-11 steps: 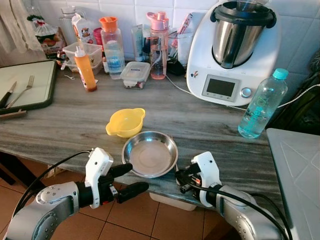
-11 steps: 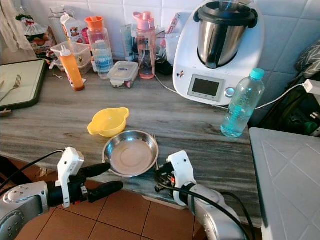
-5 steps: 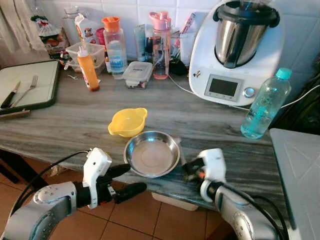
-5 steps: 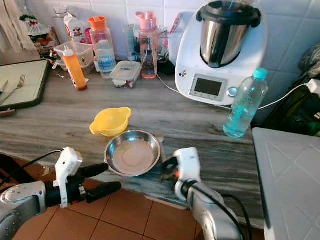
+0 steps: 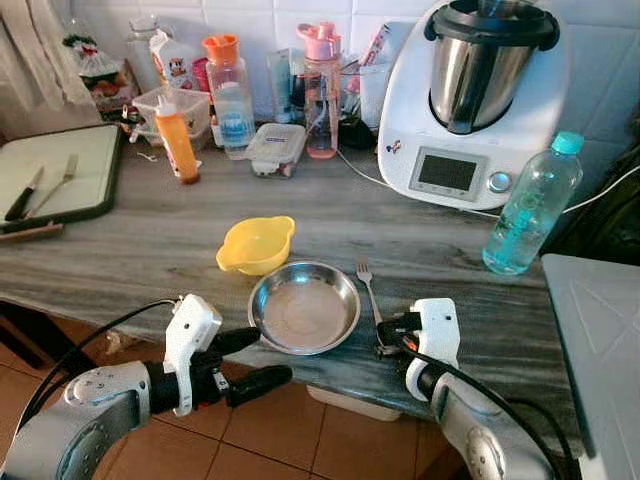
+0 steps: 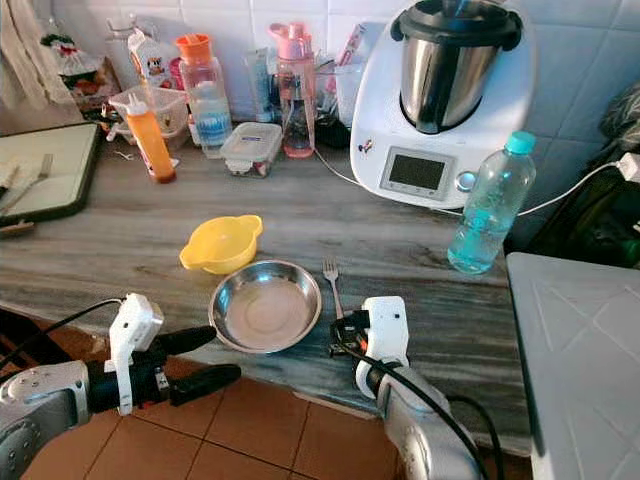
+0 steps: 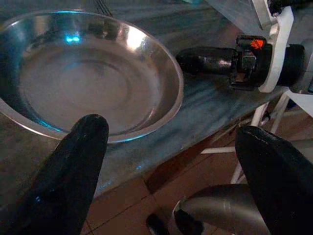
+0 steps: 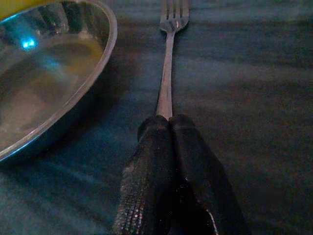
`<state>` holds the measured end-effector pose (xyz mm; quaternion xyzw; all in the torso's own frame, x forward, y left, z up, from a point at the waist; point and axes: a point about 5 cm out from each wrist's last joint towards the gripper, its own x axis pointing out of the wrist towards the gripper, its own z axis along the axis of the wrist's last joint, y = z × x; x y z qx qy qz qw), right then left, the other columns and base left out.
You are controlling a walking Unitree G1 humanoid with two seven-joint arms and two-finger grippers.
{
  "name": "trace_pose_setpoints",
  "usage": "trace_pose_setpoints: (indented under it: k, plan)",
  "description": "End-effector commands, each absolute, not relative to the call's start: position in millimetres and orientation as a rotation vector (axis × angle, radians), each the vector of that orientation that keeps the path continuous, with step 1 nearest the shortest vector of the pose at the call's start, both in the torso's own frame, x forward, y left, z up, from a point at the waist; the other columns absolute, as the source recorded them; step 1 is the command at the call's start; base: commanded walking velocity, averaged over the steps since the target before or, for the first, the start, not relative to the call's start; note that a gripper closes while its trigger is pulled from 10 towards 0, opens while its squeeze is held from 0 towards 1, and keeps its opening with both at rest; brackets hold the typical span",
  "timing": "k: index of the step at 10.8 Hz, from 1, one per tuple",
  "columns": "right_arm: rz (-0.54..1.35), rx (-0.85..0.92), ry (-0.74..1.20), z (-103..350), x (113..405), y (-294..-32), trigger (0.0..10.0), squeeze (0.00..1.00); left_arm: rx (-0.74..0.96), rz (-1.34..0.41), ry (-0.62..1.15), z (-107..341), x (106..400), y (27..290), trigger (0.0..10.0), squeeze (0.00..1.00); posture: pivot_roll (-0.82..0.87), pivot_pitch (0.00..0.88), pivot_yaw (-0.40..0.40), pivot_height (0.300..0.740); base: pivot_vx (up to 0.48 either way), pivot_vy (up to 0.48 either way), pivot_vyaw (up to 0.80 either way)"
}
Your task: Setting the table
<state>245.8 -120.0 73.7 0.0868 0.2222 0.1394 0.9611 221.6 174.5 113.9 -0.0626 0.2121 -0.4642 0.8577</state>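
Grey wood-grain countertop (image 5: 150,240) is running along a white tiled wall, with terracotta floor tiles showing below its front edge. Near that edge a steel bowl (image 5: 304,307) is sitting upright, and a yellow bowl (image 5: 256,244) is standing just beside it on the wall side. A fork (image 5: 369,292) is lying flat on the counter just to the right of the steel bowl, its tines pointing toward the wall.

The right gripper (image 8: 167,128) is resting at the counter edge with its two black fingers pressed together on the handle end of the fork; the right wrist view is showing the handle emerging from between the closed fingertips. The left gripper (image 5: 256,358) is hovering off the counter edge, just left of the steel bowl, with its fingers spread apart and holding nothing; in the left wrist view one finger is lying in front of the bowl's rim.

At the back, a white kitchen machine (image 5: 470,100) is standing against the tiles, with a clear water bottle (image 5: 530,205) to its right. An orange squeeze bottle (image 5: 177,139), a pink bottle (image 5: 320,90) and a lidded container (image 5: 274,148) are standing further left. A pale cutting board with a dark rim (image 5: 60,172) is holding a second fork (image 5: 56,181) and a knife (image 5: 22,195).
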Motion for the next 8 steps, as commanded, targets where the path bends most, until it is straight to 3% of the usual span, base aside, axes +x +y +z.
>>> trace_pose_setpoints:
  k: [1, 3, 4, 5, 6, 8]
  plan:
    - [0.234, 0.153, 0.531, 57, 236, -125, 0.0, 0.0, -0.11, -0.969, 0.454, 117, 225, 180, 10.0, 0.0, 0.11, 0.008, 0.084, 0.74, 0.0, 0.0, 0.0]
    - [0.217, 0.152, 0.467, 61, 227, -123, 0.0, 0.0, -0.116, -0.974, 0.45, 118, 228, 177, 10.0, 0.0, 0.1, 0.021, 0.1, 0.74, 0.0, 0.0, 0.0]
    - [0.199, 0.152, 0.41, 65, 220, -126, 0.9, 0.0, -0.129, -0.971, 0.439, 118, 231, 174, 10.0, 0.0, 0.09, 0.022, 0.113, 0.74, 0.0, 0.0, 0.0]
    - [0.185, 0.14, 0.38, 68, 216, -131, 0.8, 0.0, -0.133, -0.974, 0.437, 117, 232, 171, 10.0, 0.0, 0.07, 0.019, 0.121, 0.74, 0.0, 0.0, 0.0]
    - [0.188, 0.122, 0.345, 72, 213, -134, 2.1, 0.0, -0.139, -0.98, 0.427, 118, 236, 168, 10.0, 0.0, 0.06, 0.014, 0.129, 0.74, 0.0, 0.0, 0.0]
    - [0.197, 0.091, 0.328, 74, 207, -137, 3.3, 0.0, -0.14, -0.985, 0.406, 121, 244, 164, 10.0, 0.0, 0.04, 0.006, 0.128, 0.74, 0.0, 0.0, 0.0]
